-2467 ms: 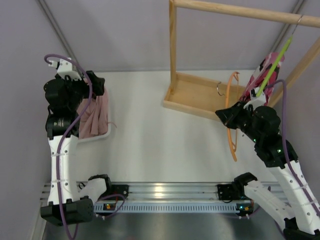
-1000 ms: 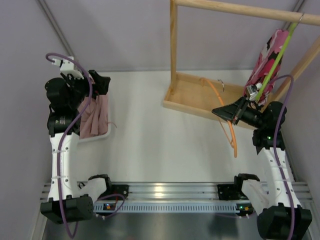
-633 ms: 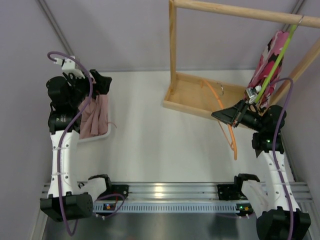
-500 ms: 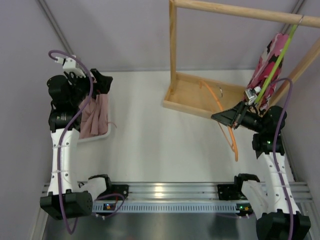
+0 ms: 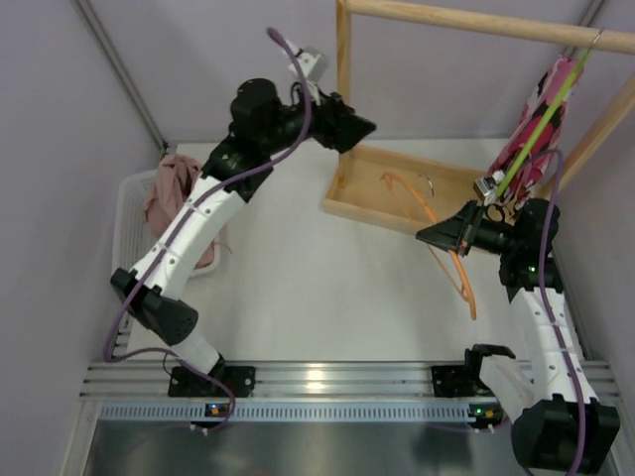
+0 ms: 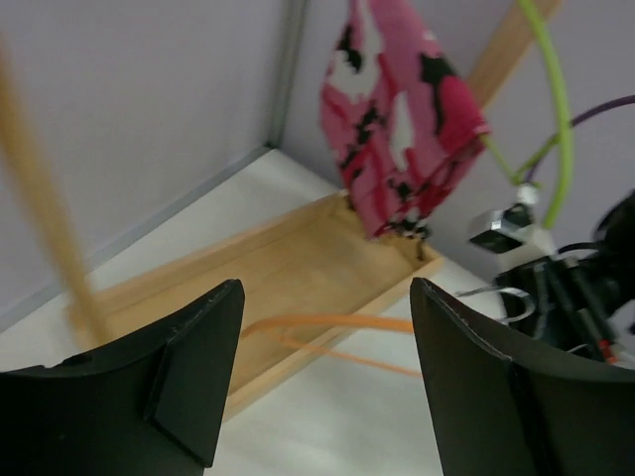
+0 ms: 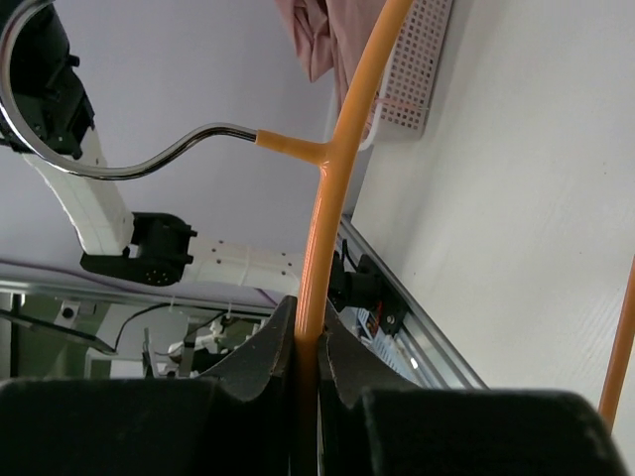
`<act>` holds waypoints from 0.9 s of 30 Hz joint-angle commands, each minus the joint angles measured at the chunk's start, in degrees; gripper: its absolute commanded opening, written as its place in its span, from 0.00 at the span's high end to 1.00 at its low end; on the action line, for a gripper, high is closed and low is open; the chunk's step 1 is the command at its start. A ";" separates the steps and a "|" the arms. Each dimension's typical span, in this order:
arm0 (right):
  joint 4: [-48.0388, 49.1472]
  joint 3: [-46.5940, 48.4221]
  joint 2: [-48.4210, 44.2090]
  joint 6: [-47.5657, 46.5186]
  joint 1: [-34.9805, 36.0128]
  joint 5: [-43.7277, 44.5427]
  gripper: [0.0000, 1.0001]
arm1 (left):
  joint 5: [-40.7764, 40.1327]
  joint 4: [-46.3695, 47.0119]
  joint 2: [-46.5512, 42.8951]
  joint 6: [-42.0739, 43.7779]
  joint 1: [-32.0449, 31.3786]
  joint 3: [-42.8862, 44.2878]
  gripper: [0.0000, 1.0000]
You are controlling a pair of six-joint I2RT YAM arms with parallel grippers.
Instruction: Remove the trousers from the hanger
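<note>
The dusty-pink trousers (image 5: 171, 186) lie bunched in the white basket (image 5: 127, 203) at the left, off the hanger; they also show at the top of the right wrist view (image 7: 322, 35). My right gripper (image 5: 433, 236) is shut on the bare orange hanger (image 5: 451, 260) and holds it above the table by the wooden tray; the right wrist view shows the hanger (image 7: 342, 149) clamped between the jaws, its metal hook (image 7: 109, 167) pointing left. My left gripper (image 5: 359, 127) is open and empty, raised near the rack post, facing the hanger (image 6: 327, 324).
A wooden rack with a tray base (image 5: 377, 193) and a top bar (image 5: 476, 22) stands at the back right. A lime-green hanger (image 5: 541, 124) with a red-and-pink patterned garment (image 5: 541, 99) hangs from the bar, also in the left wrist view (image 6: 397, 109).
My left arm has let go of the trousers at the basket and swung up and right to the rack post. The trousers now lie in the basket. The right gripper shifted the hanger slightly.
</note>
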 commanded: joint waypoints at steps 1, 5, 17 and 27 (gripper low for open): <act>-1.12 2.87 0.87 0.94 0.05 -1.32 1.00 | -0.53 6.40 4.52 -4.82 -9.46 7.31 0.27; -1.21 2.34 1.13 0.68 0.48 -0.97 1.00 | 0.09 10.21 12.96 -9.92 -16.67 15.83 0.27; -22.38 11.56 4.56 -17.58 2.42 6.67 1.00 | -9.76 17.23 28.43 -14.67 -25.48 27.97 0.39; -22.74 11.74 4.82 -16.37 2.51 8.44 1.00 | -13.97 18.99 33.19 -13.53 -29.26 30.96 0.52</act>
